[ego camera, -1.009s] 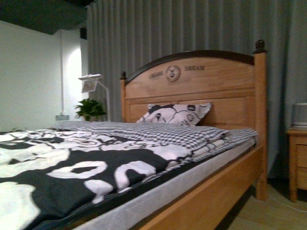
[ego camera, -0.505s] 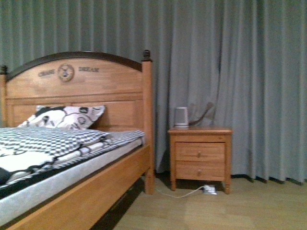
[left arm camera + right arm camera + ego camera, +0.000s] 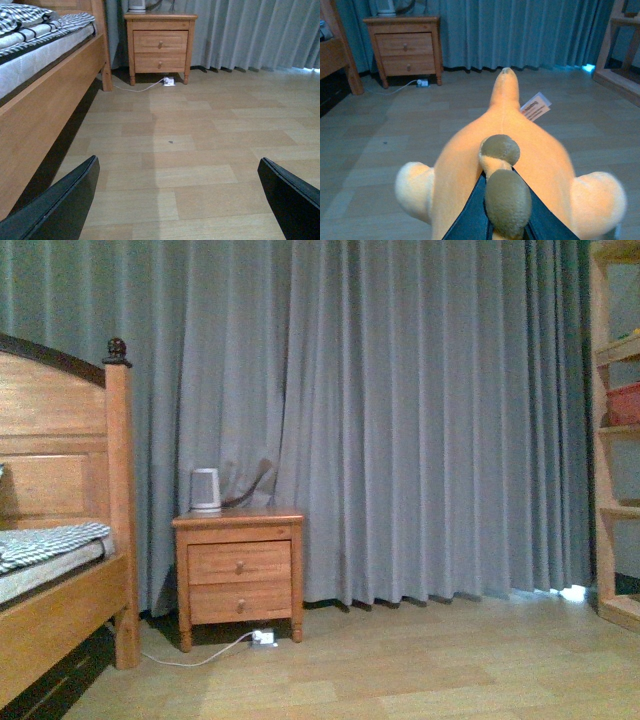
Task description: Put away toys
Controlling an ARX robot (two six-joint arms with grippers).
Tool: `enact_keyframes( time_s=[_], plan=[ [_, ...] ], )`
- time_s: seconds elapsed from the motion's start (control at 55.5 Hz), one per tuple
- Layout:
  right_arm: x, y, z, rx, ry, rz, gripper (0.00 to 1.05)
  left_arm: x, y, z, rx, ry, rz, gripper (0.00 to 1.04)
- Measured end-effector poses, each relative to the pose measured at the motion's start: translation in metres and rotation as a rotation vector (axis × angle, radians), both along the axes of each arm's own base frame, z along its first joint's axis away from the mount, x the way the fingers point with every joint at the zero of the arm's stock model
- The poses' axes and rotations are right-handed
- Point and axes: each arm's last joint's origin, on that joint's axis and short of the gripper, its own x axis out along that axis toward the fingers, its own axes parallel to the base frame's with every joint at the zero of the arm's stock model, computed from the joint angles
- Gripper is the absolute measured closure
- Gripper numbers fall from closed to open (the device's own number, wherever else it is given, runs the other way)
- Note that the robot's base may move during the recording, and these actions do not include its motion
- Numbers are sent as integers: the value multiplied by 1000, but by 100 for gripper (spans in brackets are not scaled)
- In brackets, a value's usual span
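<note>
In the right wrist view my right gripper (image 3: 502,200) is shut on the yellow-orange plush toy (image 3: 540,150), pinching an olive-brown fuzzy part between its dark fingers (image 3: 470,215). The toy hangs above the wooden floor, with a white tag (image 3: 536,106) at its far end. In the left wrist view my left gripper (image 3: 177,200) is open and empty, its two black fingers (image 3: 60,205) wide apart above the floor. Neither gripper shows in the front view.
A wooden nightstand (image 3: 240,570) with a white boxy device stands against the grey curtain (image 3: 420,420). The bed (image 3: 50,570) is at the left, a wooden shelf (image 3: 615,440) with a red bin at the right. A cable and plug (image 3: 262,638) lie on the floor.
The front view has swung right: the bed has slid off to the left, the nightstand moved left across the frame, and the shelf has come into view at the right.
</note>
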Motion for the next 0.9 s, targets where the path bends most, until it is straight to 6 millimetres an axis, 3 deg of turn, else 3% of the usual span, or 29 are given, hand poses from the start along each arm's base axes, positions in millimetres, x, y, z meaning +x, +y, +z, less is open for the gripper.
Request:
enact_keyframes(
  time_s=[0.901],
  plan=[
    [0,0,0,0,0,11,99,0,0,0,0,-1,2,6]
  ],
)
